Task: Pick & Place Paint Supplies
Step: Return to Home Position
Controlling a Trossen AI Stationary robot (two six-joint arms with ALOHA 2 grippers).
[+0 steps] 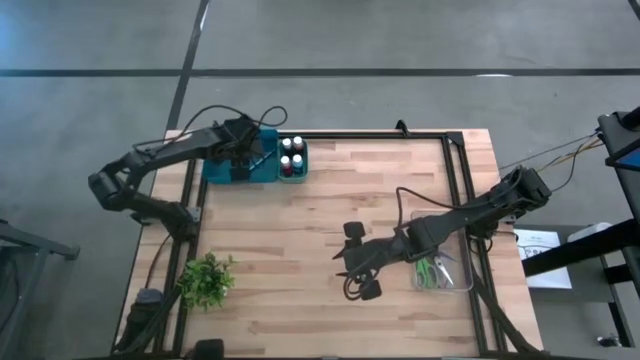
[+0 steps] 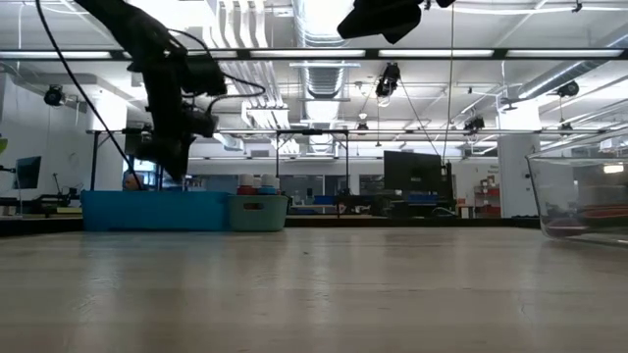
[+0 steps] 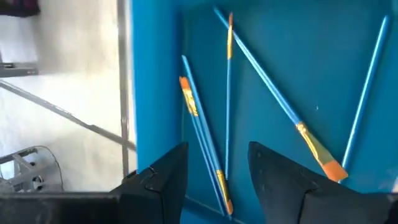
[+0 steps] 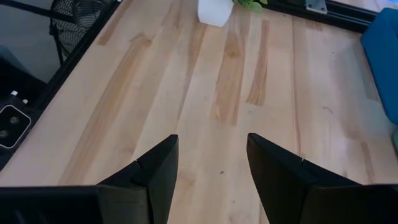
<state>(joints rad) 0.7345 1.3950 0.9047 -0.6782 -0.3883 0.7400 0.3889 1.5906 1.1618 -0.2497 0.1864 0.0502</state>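
Several thin blue-handled paintbrushes [image 3: 267, 81] with orange bristle tips lie flat on the floor of a blue bin [image 1: 240, 160] at the table's far left. My left gripper [image 3: 217, 168] hovers open just above them inside the bin; in the low view it [image 2: 177, 162] hangs over the bin [image 2: 157, 210]. My right gripper [image 4: 211, 155] is open and empty, above bare wood near the table's middle [image 1: 355, 262].
A small teal box of paint bottles [image 1: 292, 158] stands beside the blue bin. A potted plant [image 1: 205, 280] sits at the near left. A clear container [image 1: 440, 268] with green-handled scissors sits at the near right. Bare wood [image 1: 330, 200] lies between.
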